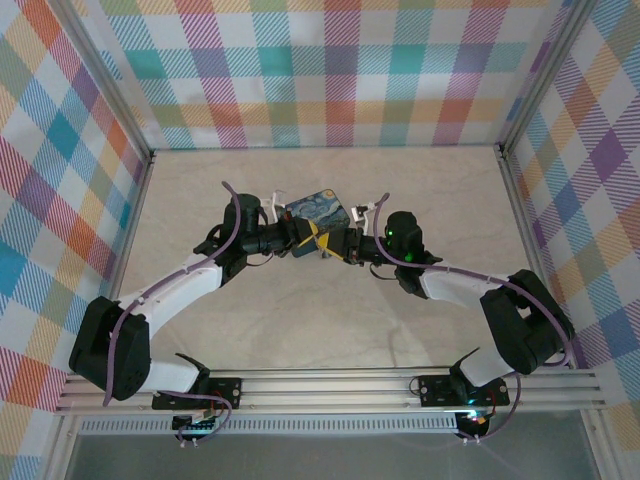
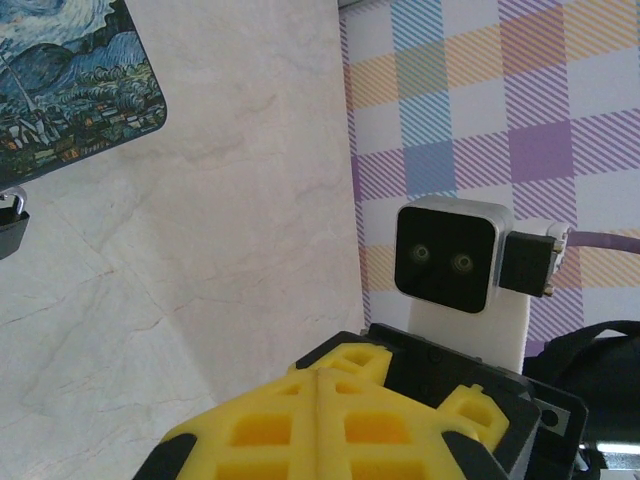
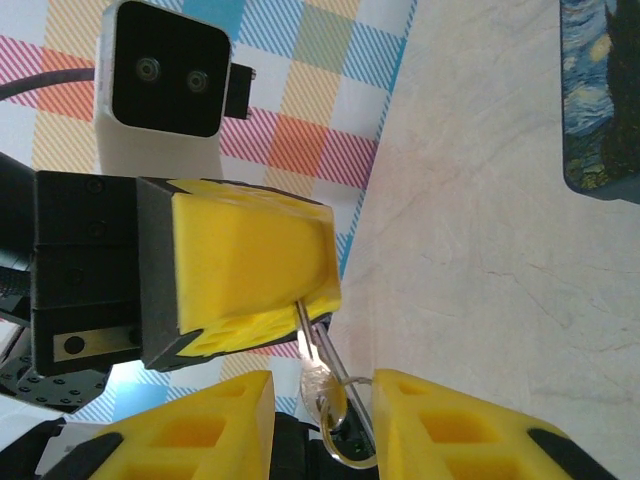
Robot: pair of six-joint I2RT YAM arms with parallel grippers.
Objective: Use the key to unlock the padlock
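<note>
Pale table (image 3: 500,300) below. My left claw (image 2: 320,388) pinches the key (image 3: 318,365); my open right claw (image 3: 322,398) should close on it slowly.

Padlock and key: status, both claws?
Left claw shut on key. Right claw open, fingers either side of key. Padlock on table beside tin box, not held.

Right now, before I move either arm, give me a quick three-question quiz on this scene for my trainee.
1. Fill in: the right hand's fingers stand ____, with the key bunch between them.
2. Which hand pinches a blade of the key bunch? A) left hand B) right hand C) neither
3. True or false: the padlock lies on top of the tin box.
Key: 1 apart; 2 A; 3 false, it lies on the table beside the tin box.
</note>
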